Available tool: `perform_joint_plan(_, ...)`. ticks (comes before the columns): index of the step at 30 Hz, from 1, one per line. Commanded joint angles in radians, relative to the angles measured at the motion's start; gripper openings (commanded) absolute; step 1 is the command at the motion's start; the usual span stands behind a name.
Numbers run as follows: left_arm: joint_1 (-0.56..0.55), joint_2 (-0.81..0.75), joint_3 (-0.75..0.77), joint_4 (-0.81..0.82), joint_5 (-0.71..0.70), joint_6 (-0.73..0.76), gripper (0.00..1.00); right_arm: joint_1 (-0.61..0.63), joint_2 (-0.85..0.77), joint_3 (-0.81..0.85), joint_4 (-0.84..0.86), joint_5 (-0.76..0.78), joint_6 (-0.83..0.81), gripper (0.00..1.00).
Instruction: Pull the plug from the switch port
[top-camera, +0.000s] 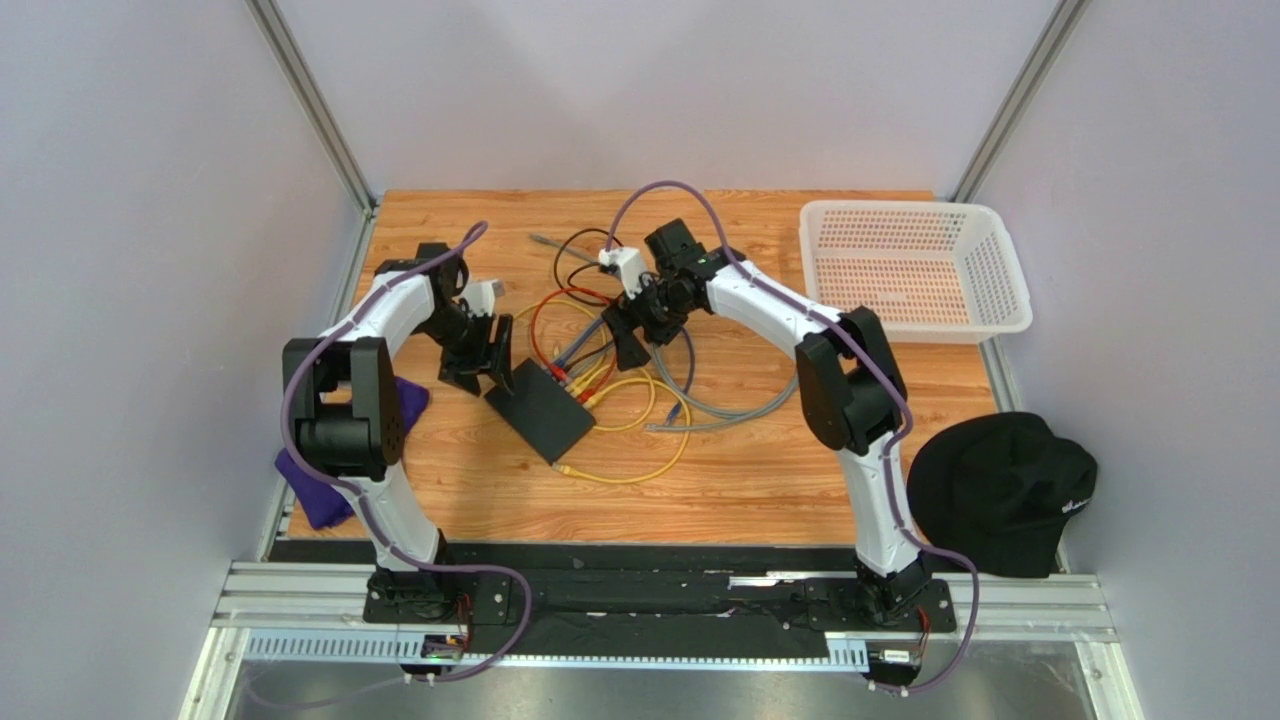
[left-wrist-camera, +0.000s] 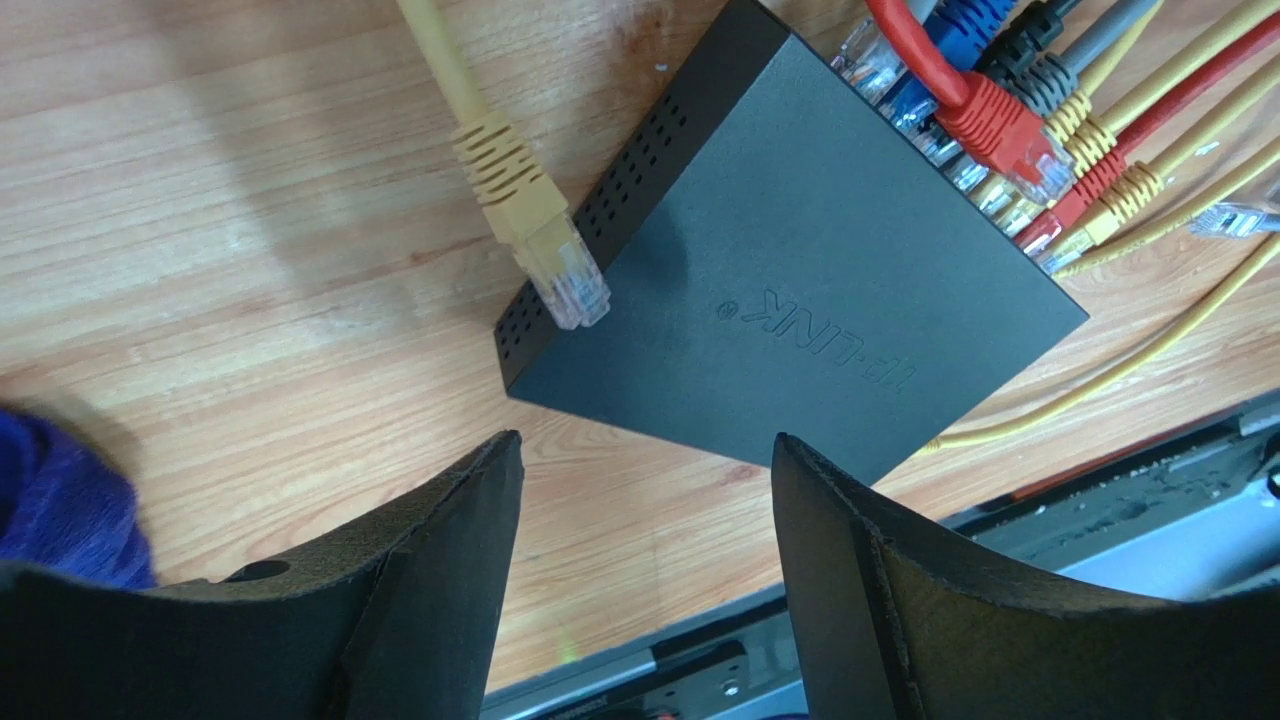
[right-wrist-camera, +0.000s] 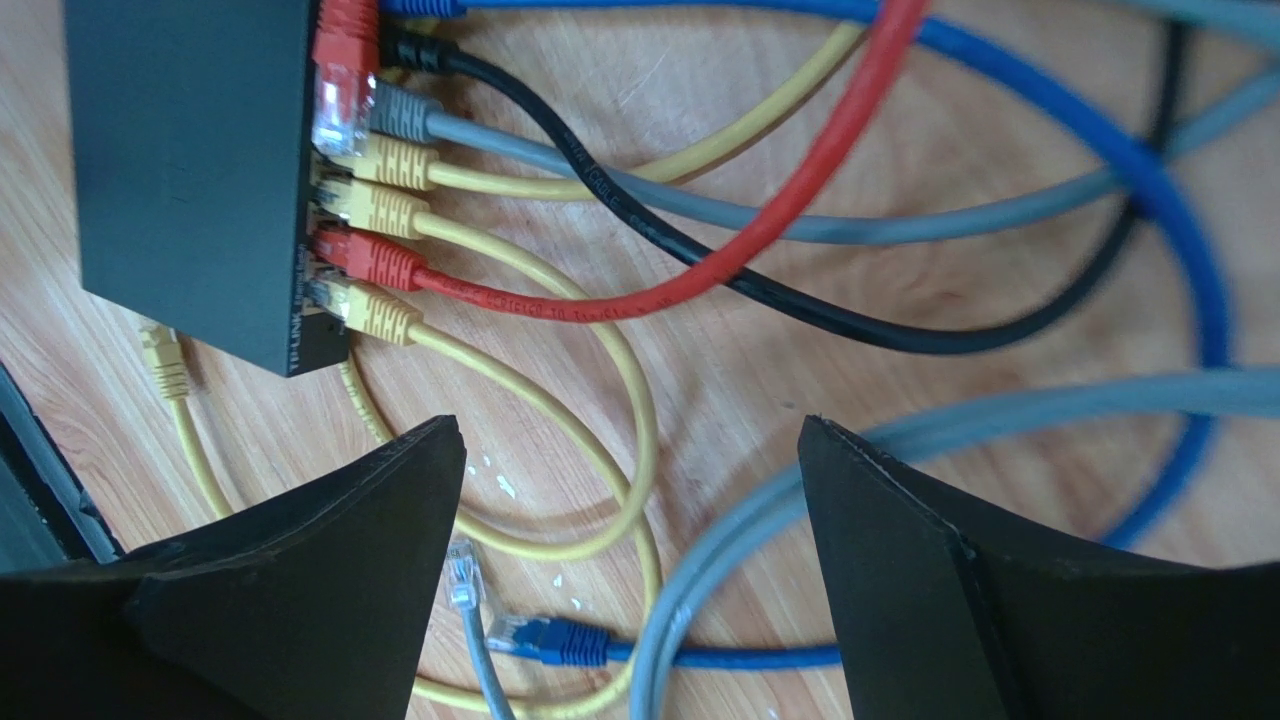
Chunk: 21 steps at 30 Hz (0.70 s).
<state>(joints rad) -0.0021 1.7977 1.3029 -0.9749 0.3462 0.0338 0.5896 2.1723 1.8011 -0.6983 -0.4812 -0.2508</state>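
The switch (top-camera: 541, 408) is lying flat near the middle of the table (top-camera: 481, 503), its socket edge facing about 2 o'clock in the top view. A row of red, black, grey and yellow plugs (right-wrist-camera: 376, 162) is sitting in those sockets, and their cables (right-wrist-camera: 842, 225) are looping away over the wood.

The left gripper (top-camera: 473, 365) is hovering just off the switch's 10 o'clock end. Its jaws are standing wide apart with nothing between them. In the left wrist view a loose yellow plug (left-wrist-camera: 549, 255) is lying at the vented short side, its clear tip against that edge.

The right gripper (top-camera: 624, 348) is hanging over the cables at 2 o'clock of the switch, likewise released and gripping nothing. Below it, toward 6 o'clock in its wrist view, a loose blue plug (right-wrist-camera: 564, 641) is lying on the wood.

A white basket (top-camera: 917, 263) is sitting at the table's 2 o'clock corner. A black cap (top-camera: 1004, 492) is resting at 4 o'clock and a purple cloth (top-camera: 323, 488) at 8 o'clock.
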Motion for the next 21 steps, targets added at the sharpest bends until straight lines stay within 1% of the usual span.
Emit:
perform_joint_plan(1, -0.004, 0.055, 0.024, -0.007, 0.049, -0.029, 0.7, 0.019, 0.035, 0.027, 0.028, -0.043, 0.031, 0.87)
perform_joint_plan(3, -0.007, 0.087, 0.038, -0.013, 0.06, -0.028, 0.67, 0.024, 0.055, 0.015, 0.039, -0.037, 0.022, 0.86)
perform_joint_plan(5, -0.035, 0.156, 0.094, -0.051, 0.05, -0.008, 0.65, 0.03, 0.069, 0.001, 0.036, -0.025, 0.01, 0.85)
perform_joint_plan(6, -0.045, 0.181, 0.117, -0.068, 0.044, -0.005, 0.64, 0.033, 0.07, -0.005, 0.03, -0.027, -0.001, 0.8)
perform_joint_plan(8, -0.07, 0.224, 0.162, -0.082, 0.056, -0.006, 0.62, 0.038, 0.063, -0.031, 0.008, -0.03, -0.024, 0.75)
perform_joint_plan(9, -0.078, 0.232, 0.17, -0.079, 0.063, -0.011, 0.62, 0.038, 0.052, -0.049, 0.002, -0.034, -0.033, 0.71)
perform_joint_plan(12, -0.134, 0.256, 0.2, -0.074, 0.082, -0.012, 0.61, 0.038, -0.023, -0.156, -0.001, -0.045, -0.062, 0.66)
perform_joint_plan(15, -0.177, 0.284, 0.225, -0.067, 0.105, -0.023, 0.6, 0.041, -0.113, -0.29, 0.006, -0.06, -0.077, 0.65)
perform_joint_plan(17, -0.199, 0.299, 0.243, -0.064, 0.077, -0.029, 0.6, 0.056, -0.17, -0.342, 0.016, -0.057, -0.07, 0.65)
perform_joint_plan(18, -0.208, 0.299, 0.259, -0.056, 0.088, -0.029, 0.6, 0.065, -0.19, -0.395, 0.029, -0.044, -0.061, 0.65)
perform_joint_plan(21, -0.21, 0.308, 0.288, -0.036, 0.105, -0.029, 0.6, 0.101, -0.226, -0.427, 0.066, 0.013, -0.062, 0.7)
